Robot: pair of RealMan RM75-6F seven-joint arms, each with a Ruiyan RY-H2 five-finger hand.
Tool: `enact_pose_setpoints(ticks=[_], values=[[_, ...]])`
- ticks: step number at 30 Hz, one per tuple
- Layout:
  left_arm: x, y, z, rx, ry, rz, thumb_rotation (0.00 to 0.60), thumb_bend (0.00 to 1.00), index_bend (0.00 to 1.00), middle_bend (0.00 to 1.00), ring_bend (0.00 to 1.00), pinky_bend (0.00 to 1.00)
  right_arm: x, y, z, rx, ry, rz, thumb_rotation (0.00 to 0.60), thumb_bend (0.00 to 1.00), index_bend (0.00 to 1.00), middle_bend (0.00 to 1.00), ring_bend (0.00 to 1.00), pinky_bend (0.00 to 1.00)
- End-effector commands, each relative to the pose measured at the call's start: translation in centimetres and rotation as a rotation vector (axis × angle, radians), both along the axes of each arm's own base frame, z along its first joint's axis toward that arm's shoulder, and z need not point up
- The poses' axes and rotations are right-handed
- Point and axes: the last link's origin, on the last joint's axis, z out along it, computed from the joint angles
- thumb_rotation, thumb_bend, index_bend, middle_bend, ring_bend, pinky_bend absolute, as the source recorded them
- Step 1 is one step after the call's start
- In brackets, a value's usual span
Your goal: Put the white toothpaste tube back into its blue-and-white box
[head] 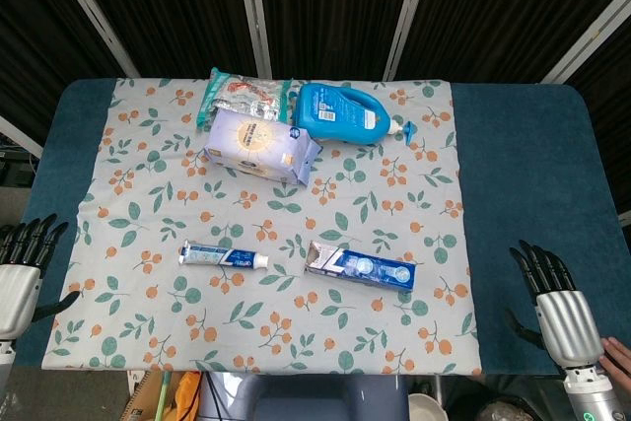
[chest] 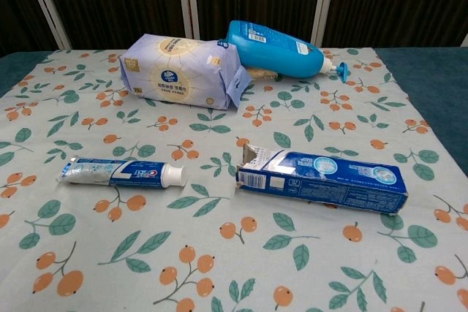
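Nothing started yet. Tube (head: pixel 224 256) lies on the cloth (head: pixel 434 155), cap toward the box (head: pixel 358 265), just beside its open flap end. Left hand (head: pixel 22 273) and right hand (head: pixel 557 305) sit at the table edges, fingers apart, empty. Pickup and insertion both left.

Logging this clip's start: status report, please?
Left hand and right hand open, off the cloth. Toothpaste tube lies outside its box, flap open toward cap. Nothing between them.

One toothpaste tube (head: pixel 224 256), one box (head: pixel 358 265), one tissue pack (head: pixel 262 145), one blue bottle (head: pixel 345 113), one snack bag (head: pixel 245 96).
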Motion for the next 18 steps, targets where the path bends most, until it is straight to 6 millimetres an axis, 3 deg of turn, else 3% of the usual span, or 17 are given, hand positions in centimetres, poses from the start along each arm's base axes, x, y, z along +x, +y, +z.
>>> enact_pose_setpoints(ticks=[1, 18], values=[[-0.01, -0.01, 0.01, 0.000, 0.001, 0.000, 0.600, 0.07, 0.00, 0.00, 0.00, 0.00, 0.01, -0.01, 0.00, 0.000, 0.000, 0.000, 0.600, 0.31, 0.00, 0.00, 0.00, 0.09], [-0.09, 0.08, -0.16, -0.012, 0.000, 0.009, 0.600, 0.07, 0.00, 0.00, 0.00, 0.00, 0.56, -0.22, -0.40, 0.021, -0.002, 0.007, 0.600, 0.31, 0.00, 0.00, 0.00, 0.09]])
